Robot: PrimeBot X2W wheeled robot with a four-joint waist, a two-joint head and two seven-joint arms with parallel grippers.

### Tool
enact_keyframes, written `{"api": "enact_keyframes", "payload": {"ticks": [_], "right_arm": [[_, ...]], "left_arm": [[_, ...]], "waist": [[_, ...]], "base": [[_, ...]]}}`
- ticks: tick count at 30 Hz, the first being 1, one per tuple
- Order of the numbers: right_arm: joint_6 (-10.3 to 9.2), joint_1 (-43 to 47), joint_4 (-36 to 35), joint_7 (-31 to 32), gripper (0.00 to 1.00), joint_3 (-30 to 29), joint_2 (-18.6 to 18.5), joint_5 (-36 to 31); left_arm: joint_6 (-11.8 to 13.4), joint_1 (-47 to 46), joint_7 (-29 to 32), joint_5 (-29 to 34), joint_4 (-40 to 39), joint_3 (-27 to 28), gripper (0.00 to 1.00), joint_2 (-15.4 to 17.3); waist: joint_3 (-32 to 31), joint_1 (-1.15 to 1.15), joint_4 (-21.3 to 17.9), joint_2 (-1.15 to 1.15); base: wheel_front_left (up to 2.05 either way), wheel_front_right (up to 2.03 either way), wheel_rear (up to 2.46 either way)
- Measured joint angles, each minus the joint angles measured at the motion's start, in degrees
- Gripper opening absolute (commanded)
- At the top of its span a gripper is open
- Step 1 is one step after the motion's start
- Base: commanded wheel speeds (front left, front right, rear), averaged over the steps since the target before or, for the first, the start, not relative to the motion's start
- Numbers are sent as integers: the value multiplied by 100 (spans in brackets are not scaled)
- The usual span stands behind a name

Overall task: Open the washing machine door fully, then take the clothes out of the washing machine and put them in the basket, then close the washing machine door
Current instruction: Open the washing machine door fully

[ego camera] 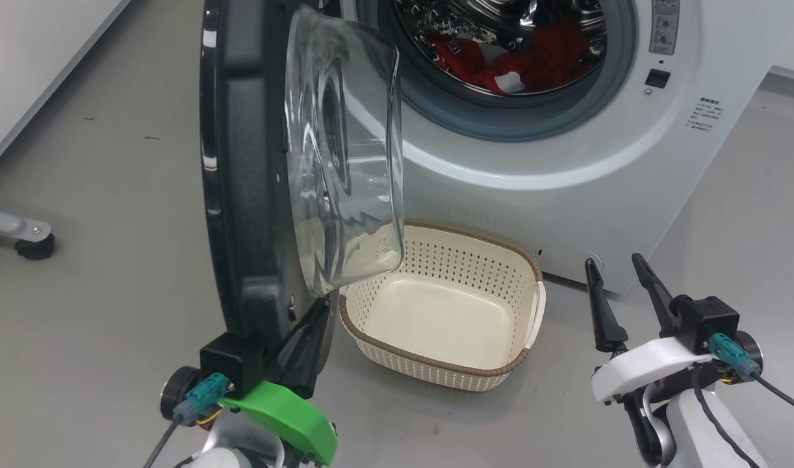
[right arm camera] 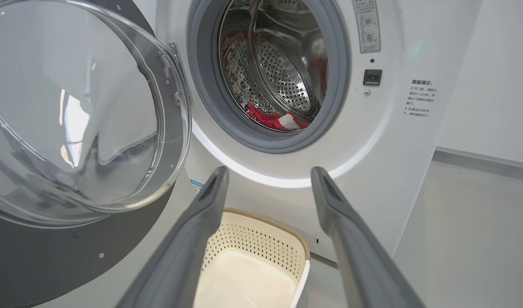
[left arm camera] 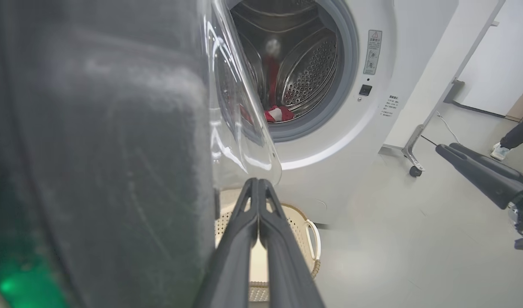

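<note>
Far left in the head view, a grey caster foot (ego camera: 34, 246) sits on the floor (the rest of its frame is cut off). Next comes the washing machine door (ego camera: 241, 162), swung out and approx edge-on to the head cam. Its black rim faces left and its clear glass bowl (ego camera: 345, 162) bulges right, toward the machine.

At the door's lower end is the left gripper (ego camera: 320, 311), pressed together w/ nothing btwn its tips. The left wrist view shows its two fingers (left arm camera: 242, 231) meeting tip to tip, right beside the door's dark inner face. Whether they touch the door, can't tell.

Just right of the door, the basket (ego camera: 436, 260) stands upright on the floor in front of the washing machine (ego camera: 566, 162), its bare cream bottom showing. In the head view the glass bowl overhangs the basket's left end.

Above the basket is the round opening w/ its grey gasket (ego camera: 501, 120). Inside the steel drum (right arm camera: 283, 81) lie the clothes (ego camera: 533, 58), red w/ a white patch, low in the drum near the front lip.

At lower right is the right gripper (ego camera: 613, 261), spread wide and holding nothing. It points at the machine's lower front, right of the basket and apart from it. Far right in the left wrist view, a person's shoe (left arm camera: 500, 152) rests on the floor.
</note>
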Motion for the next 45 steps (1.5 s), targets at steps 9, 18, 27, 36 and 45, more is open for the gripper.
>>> {"api": "enact_keyframes", "payload": {"ticks": [9, 18, 27, 36, 45], "right_arm": [[2, 2, 0, 0, 100, -52, 5, -93], [19, -2, -15, 0, 100, -81, 8, -146], [59, -47, -40, 0, 100, -108, 5, -207], [94, -102, -48, 0, 100, -127, -7, -298], [102, -214, -36, 0, 100, -149, -9, -352]], "left_arm": [[121, 7, -208, -19, 31, 561, 0, 27], [192, 8, -434, -83, 192, 1326, 0, 165], [194, -31, -666, -203, 436, 1981, 0, 300], [200, -302, -907, -331, 772, 2475, 0, 344], [201, -544, -1080, -385, 1196, 2931, 0, 477]], "waist": [[83, 0, 69, 0], [215, 0, 104, 0], [400, 0, 127, 0], [588, 0, 142, 0], [705, 0, 131, 0]], "base": [[0, 0, 0], [0, 0, 0], [0, 0, 0], [0, 0, 0], [0, 0, 0]]}}
